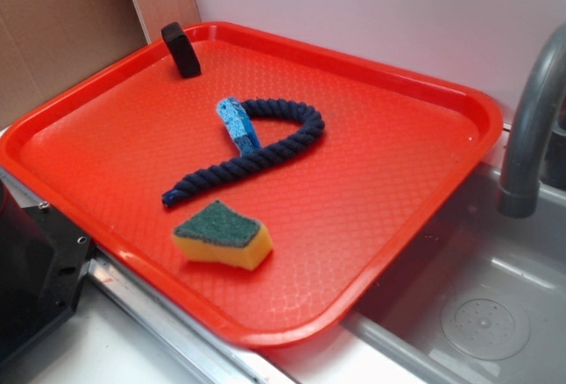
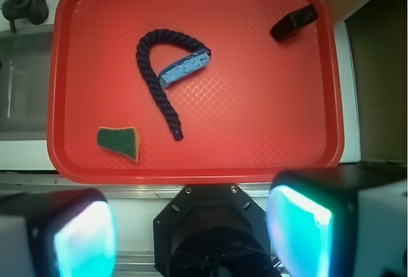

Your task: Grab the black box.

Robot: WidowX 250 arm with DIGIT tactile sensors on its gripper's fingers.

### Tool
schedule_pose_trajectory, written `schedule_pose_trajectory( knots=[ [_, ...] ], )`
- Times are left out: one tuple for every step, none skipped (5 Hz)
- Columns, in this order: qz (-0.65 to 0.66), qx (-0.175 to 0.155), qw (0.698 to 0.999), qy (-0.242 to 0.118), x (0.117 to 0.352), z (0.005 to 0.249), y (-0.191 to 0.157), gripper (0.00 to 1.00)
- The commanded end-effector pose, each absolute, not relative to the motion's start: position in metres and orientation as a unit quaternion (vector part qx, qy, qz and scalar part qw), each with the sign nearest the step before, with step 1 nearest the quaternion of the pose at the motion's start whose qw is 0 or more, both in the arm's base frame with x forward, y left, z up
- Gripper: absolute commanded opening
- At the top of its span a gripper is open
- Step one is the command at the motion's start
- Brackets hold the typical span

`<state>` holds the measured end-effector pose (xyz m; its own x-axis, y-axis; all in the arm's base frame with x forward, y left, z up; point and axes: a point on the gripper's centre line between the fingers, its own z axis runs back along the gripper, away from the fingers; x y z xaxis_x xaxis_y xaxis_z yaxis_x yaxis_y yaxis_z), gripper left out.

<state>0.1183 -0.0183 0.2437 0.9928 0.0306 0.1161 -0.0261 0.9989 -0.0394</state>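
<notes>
The black box (image 1: 181, 49) stands on edge in the far left corner of the red tray (image 1: 416, 163). In the wrist view the black box (image 2: 294, 22) lies at the tray's upper right. My gripper (image 2: 191, 235) hangs high above the robot base, outside the tray's near edge, far from the box. Its two fingers (image 2: 299, 232) with glowing cyan pads stand wide apart with nothing between them. The gripper does not show in the exterior view.
A dark navy rope (image 1: 256, 152) curls mid-tray around a blue sponge piece (image 1: 239, 125). A yellow-green sponge (image 1: 222, 235) lies near the tray's front. A grey faucet (image 1: 531, 127) rises over the sink (image 1: 478, 313) on the right. The black robot base (image 2: 213, 232) sits below the tray.
</notes>
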Motion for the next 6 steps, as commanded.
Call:
schedule_pose_trajectory(
  knots=[
    [0.014,-0.019,0.998,-0.058,0.118,0.244,-0.018,1.0],
    [0.137,-0.008,0.983,-0.123,0.132,0.225,0.004,1.0],
    [0.233,0.022,0.954,-0.188,0.158,0.214,0.03,1.0],
    [0.233,0.022,0.954,-0.188,0.158,0.214,0.03,1.0],
    [0.233,0.022,0.954,-0.188,0.158,0.214,0.03,1.0],
    [0.233,0.022,0.954,-0.188,0.158,0.214,0.03,1.0]
  ],
)
